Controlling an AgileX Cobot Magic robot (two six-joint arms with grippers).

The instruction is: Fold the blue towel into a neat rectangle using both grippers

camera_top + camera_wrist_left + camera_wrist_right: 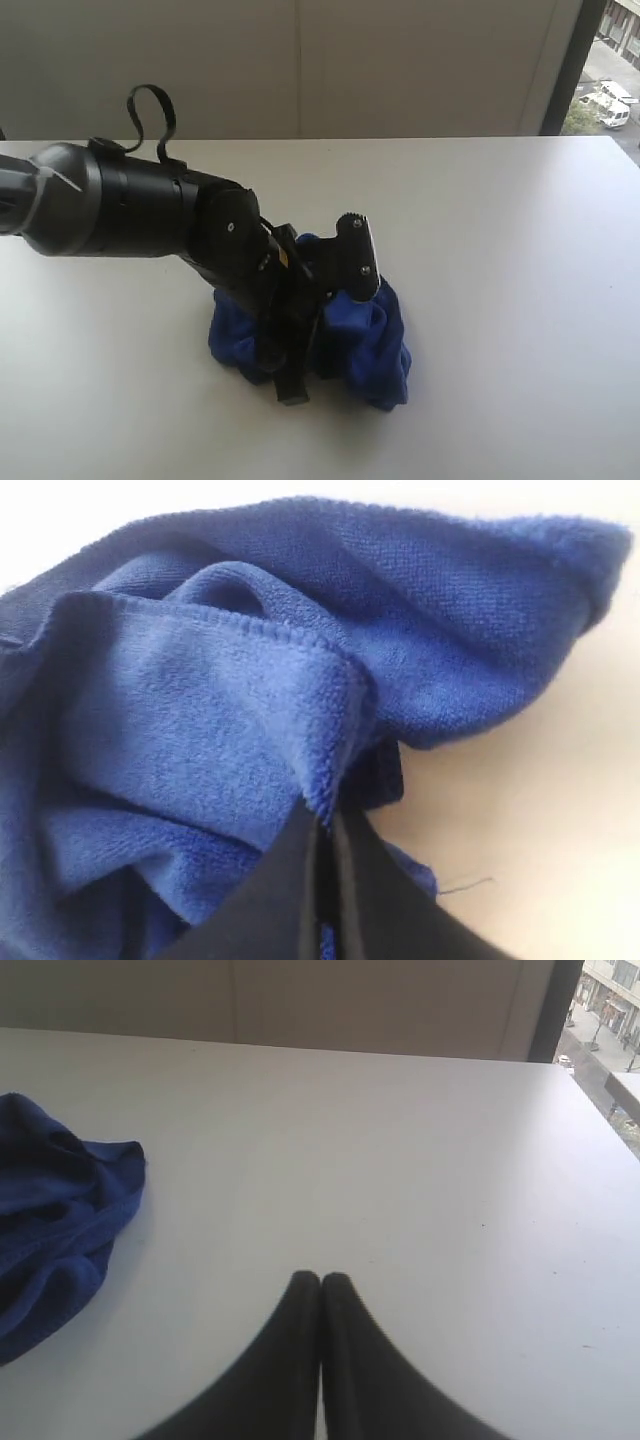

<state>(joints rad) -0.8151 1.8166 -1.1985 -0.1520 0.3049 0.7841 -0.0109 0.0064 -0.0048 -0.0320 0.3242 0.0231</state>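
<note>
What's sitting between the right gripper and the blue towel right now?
Nothing: only bare white table separates the right gripper from the blue towel, seen in the right wrist view.

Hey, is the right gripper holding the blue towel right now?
No, the right gripper is shut on nothing above the table, apart from the blue towel.
</note>
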